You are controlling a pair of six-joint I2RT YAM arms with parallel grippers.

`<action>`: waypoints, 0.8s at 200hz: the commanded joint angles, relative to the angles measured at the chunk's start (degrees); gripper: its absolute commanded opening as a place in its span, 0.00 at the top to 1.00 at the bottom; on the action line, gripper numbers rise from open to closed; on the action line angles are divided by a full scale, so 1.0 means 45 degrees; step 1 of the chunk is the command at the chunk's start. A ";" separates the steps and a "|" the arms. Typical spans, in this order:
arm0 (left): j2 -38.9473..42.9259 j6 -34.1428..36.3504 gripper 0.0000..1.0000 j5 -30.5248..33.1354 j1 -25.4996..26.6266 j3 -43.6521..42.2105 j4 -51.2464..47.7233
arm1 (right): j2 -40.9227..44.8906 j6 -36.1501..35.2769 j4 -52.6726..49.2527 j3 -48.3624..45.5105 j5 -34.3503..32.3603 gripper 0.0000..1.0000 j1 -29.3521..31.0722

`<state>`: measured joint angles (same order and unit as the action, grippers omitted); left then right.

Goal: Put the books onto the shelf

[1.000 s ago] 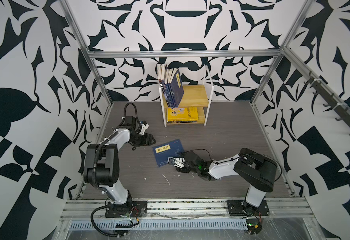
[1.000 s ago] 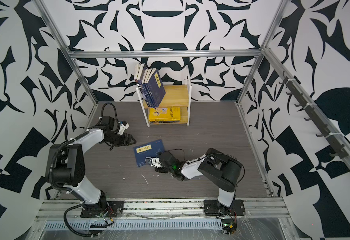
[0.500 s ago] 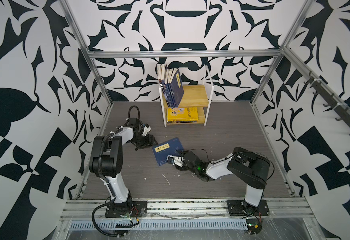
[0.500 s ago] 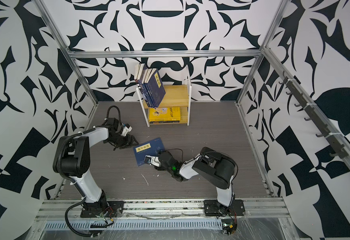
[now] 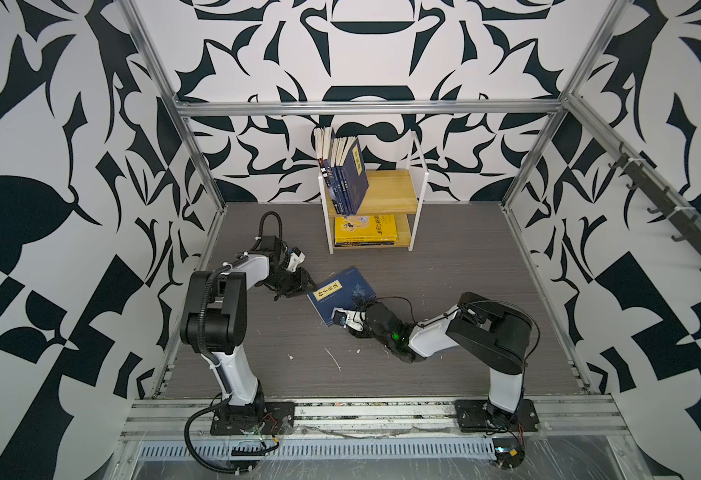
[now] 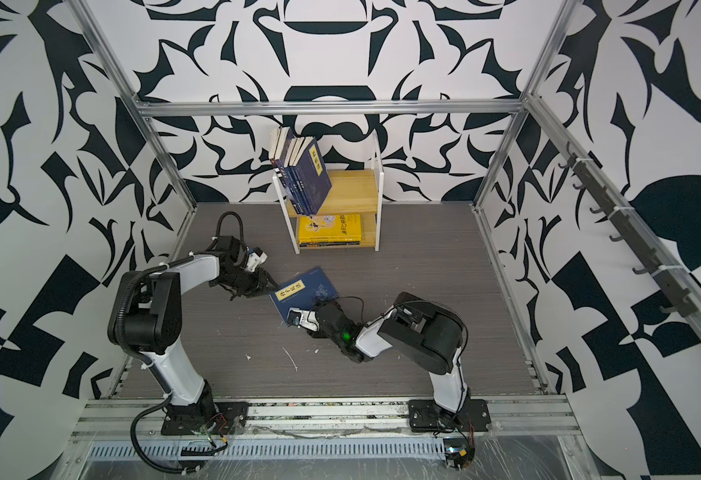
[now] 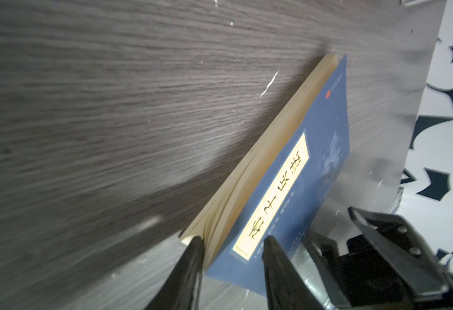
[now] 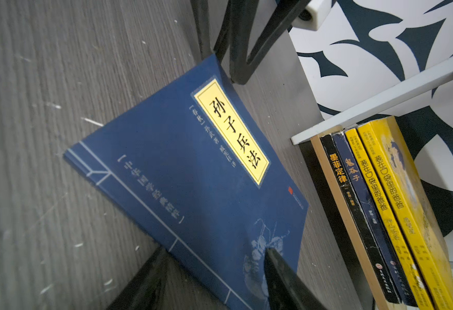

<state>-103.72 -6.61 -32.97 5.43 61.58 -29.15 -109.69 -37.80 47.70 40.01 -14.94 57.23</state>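
On dark woodgrain table (image 5: pixel 465 270): navy yellow-labelled paperback (image 5: pixel 342 293), corner raised.
Left gripper (image 7: pixel 233 239): straddles that corner to lift; clamp unclear.
Right gripper (image 8: pixel 216 252): spread, fingertip (image 8: pixel 276 263) steadying cover.

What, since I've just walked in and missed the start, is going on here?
One navy paperback with a yellow title label lies on the grey wood-grain table, worked from two sides. The left gripper's fingers straddle its page-edge corner; the right gripper's fingers sit open at its near edge, one on the cover. Other books are already on the small wooden shelf with a white frame.
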 commanded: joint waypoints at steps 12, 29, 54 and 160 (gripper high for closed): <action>0.0535 -0.0479 0.68 -0.1048 0.0102 -0.0309 0.0113 | -0.0259 -0.0126 -0.0438 0.0230 -0.0233 0.38 -0.0018; 0.0550 -0.0514 0.73 -0.1072 0.0102 -0.0361 0.0156 | -0.0275 -0.0107 -0.0463 0.0220 -0.0285 0.38 -0.0023; 0.0501 -0.0581 0.83 -0.1042 0.0102 -0.0277 0.0169 | -0.0210 0.0002 -0.0444 0.0229 -0.0254 0.38 -0.0023; 0.1935 -0.1137 1.00 -0.1893 0.0102 -0.0080 -0.0853 | 0.1548 -0.1440 -0.0550 -0.0941 -0.0379 0.25 -0.0023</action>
<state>-97.65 -10.55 -37.78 5.72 60.99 -29.69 -105.75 -41.91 46.33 36.93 -15.73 57.19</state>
